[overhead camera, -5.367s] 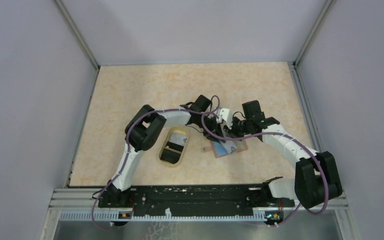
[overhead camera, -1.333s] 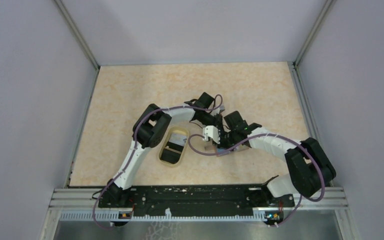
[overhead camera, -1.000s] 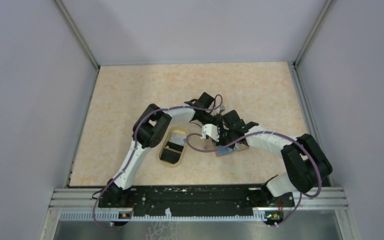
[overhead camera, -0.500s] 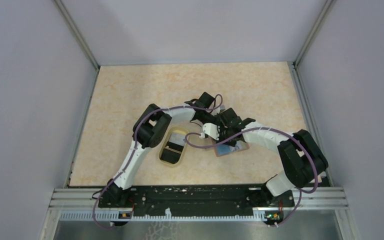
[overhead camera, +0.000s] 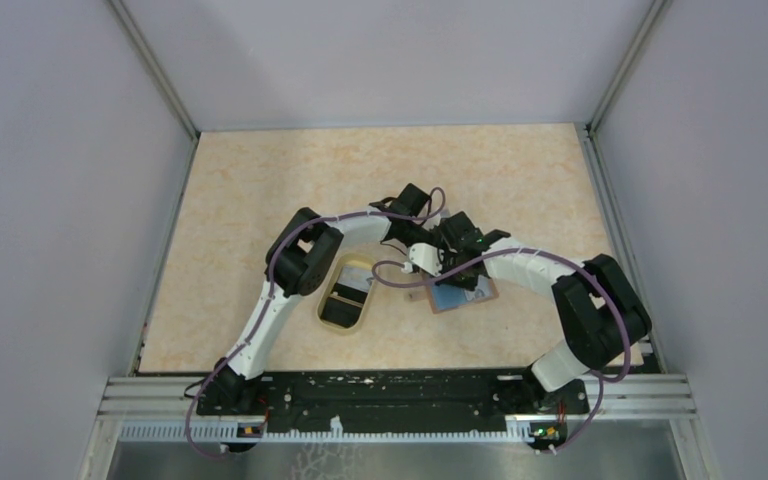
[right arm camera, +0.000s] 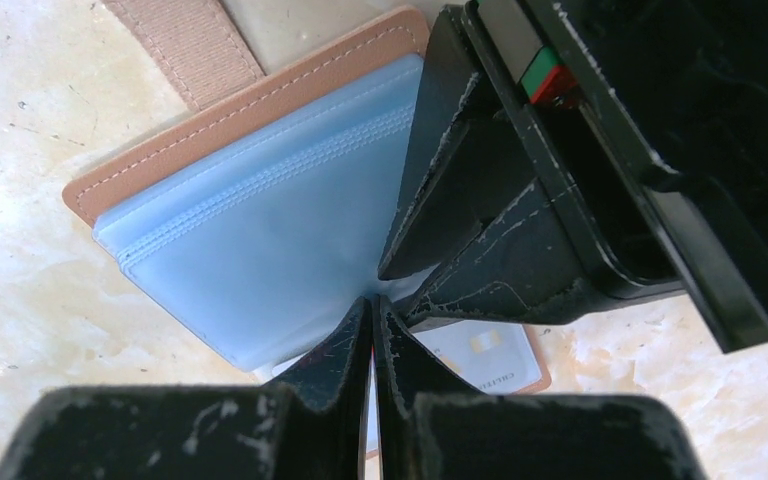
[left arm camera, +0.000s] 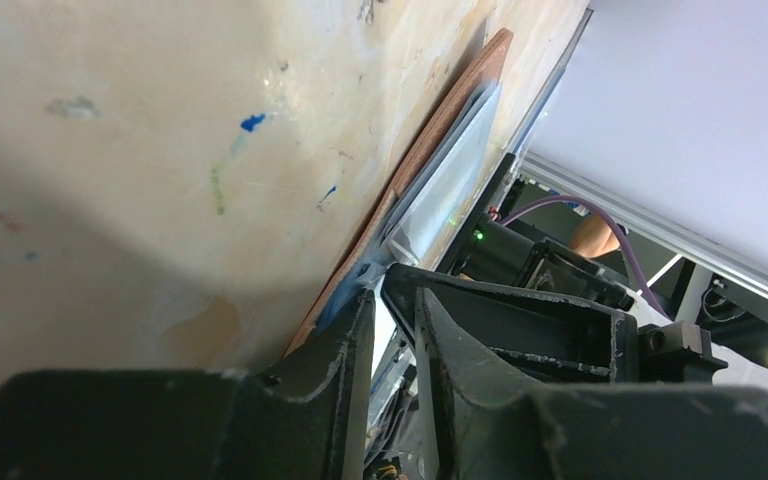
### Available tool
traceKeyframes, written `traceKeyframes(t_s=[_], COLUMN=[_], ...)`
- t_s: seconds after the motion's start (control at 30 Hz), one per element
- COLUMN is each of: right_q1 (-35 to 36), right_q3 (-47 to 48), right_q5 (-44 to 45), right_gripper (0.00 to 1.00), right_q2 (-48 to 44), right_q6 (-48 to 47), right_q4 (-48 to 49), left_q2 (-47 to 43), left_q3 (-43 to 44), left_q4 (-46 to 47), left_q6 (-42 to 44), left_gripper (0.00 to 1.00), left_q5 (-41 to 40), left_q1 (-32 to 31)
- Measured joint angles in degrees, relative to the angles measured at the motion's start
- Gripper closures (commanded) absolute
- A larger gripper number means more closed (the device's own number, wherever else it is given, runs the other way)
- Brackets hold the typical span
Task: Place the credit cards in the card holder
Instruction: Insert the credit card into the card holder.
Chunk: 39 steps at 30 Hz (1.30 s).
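The card holder (overhead camera: 472, 296) lies open on the table, reddish-brown with light blue sleeves (right arm camera: 260, 230). A white credit card (right arm camera: 483, 352) with a gold chip sits on its right half. More credit cards (overhead camera: 348, 291), black and white, lie in the oval dish. My right gripper (right arm camera: 372, 304) is shut, its tips pressing down on the blue sleeve. My left gripper (left arm camera: 394, 305) meets the holder's edge (left arm camera: 440, 150) from the other side, jaws a narrow gap apart with nothing between them. Both grippers crowd together over the holder's left end (overhead camera: 442, 268).
The tan-rimmed oval dish (overhead camera: 329, 285) stands just left of the holder, under the left forearm. A tan strap (right arm camera: 185, 40) runs out from the holder's left edge. Purple cables loop over both arms. Grey walls enclose the table on three sides.
The left jaws have parted slightly. The right arm has swung its elbow inward and its gripper has shifted back, baring more of the holder in the top view.
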Motion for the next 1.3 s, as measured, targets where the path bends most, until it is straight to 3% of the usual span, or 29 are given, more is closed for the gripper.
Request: traceKeyframes(t_s=[0.37,0.67,0.8,0.87,1.03,1.17,1.3], right_q1=[-1.81,-6.49,-10.64,-13.4,-21.07,-24.28,-24.5], right_q3=[1.09,1.11,1.42,1.42,1.42,1.75,3.34], right_q5=[0.5,-15.08,-23.37,-26.99,-35.78,-40.48,-42.34], right_gripper=[0.96,0.93,0.8,0.69,0.44,0.42,0.42], right_q2=[-0.17,-11.43,-16.13,-18.43,-23.65,-24.94,-19.74], right_q6=[-0.33,-3.65,-4.02,-3.13,2.6,9.2,14.16], right_q4=[-3.1,-7.5,-7.67,-7.39,-4.46,-2.05,-2.08], left_q2=[-2.27,-7.37,-11.39,-14.91,-33.05,-50.05,-62.69], left_q3=[-2.38,-2.93,-5.73,-9.64,-30.21,-46.31,-61.42], left_q4=[2.47,2.67,3.37,5.33,15.87,26.27,37.31], left_q6=[-1.14,-1.2,-0.31,0.24,3.82,8.83,12.68], left_gripper=[0.67,0.62,0.62,0.62,0.62,0.58,0.54], left_q5=[-2.86,-8.85,-10.38,-11.06,-16.46,-24.39,-33.16], left_q1=[-0.07,0.02,0.02,0.0,-0.66,-3.52,-8.31])
